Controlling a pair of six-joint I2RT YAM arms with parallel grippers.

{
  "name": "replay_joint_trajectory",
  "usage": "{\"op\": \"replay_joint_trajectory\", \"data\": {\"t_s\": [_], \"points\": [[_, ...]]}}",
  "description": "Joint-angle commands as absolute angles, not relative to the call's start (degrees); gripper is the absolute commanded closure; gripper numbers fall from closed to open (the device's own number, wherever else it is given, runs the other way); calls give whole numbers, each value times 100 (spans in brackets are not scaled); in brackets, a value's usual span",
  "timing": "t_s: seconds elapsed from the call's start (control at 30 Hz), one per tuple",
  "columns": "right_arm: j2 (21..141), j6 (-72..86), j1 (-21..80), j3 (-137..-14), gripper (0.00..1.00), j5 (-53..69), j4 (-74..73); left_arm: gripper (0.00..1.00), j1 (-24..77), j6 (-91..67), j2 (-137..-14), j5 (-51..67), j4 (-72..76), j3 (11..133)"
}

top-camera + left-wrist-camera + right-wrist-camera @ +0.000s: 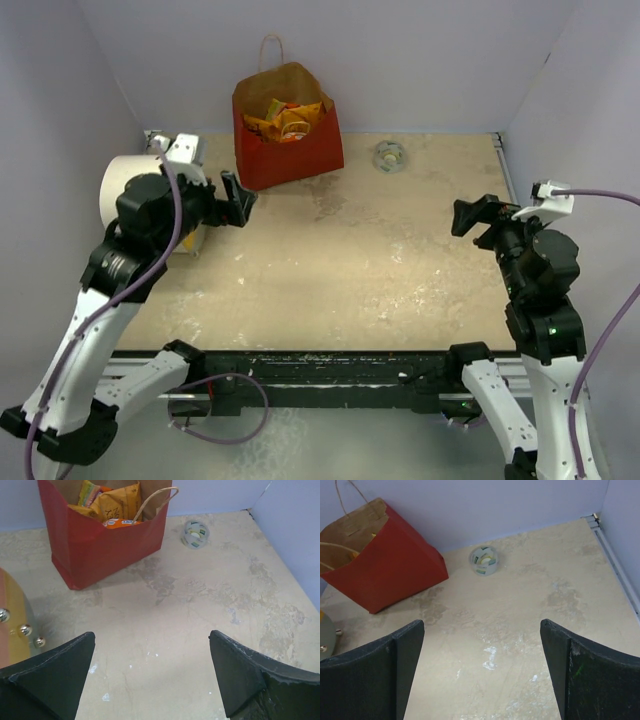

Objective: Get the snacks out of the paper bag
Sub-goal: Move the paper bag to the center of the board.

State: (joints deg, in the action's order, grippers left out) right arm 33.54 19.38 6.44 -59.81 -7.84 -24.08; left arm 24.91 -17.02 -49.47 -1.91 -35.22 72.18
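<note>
We're seeing only the tops of the snacks (pixel 283 117), the bag (pixel 290 155) hiding the rest. The left arm (pixel 125 262) is covering part of the cylinder (pixel 117 185). We're failing to identify the small round thing (pixel 389 155).

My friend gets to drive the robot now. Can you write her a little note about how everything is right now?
Left gripper: open, empty, just in front of the bag, not touching it.
Right gripper: open, empty, over the table's right side, away from the bag.
Bag: standing at the back left, mouth open.
Snacks: inside the bag; none seen out on the table.
Done: nothing yet.
Left: take out every snack.
</note>
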Motion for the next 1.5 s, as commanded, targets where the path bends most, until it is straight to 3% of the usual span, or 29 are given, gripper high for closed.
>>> {"op": "replay_joint_trajectory", "data": {"t_s": [0.0,0.4,0.53,1.1,1.17,1.47], "points": [[3442,2188,677,-6253,0,-503,-2471,1,2525,-1802,-5663,189,-3303,7936],[3344,2013,686,-6262,0,107,-2615,1,2388,-1015,-7514,337,-2345,9495],[3234,1909,683,-6242,0,120,-2651,1,2355,-286,-8007,1019,-1966,9800],[2994,1744,686,-6543,0,-49,-2974,0,2168,1695,-10110,1269,-2203,10920],[2965,1741,686,-6525,0,-65,-3003,8,2164,1718,-10287,1242,-2271,11057],[2974,1925,686,-6345,0,2,-3010,73,2166,1369,-10027,1709,-1958,10766]]}}
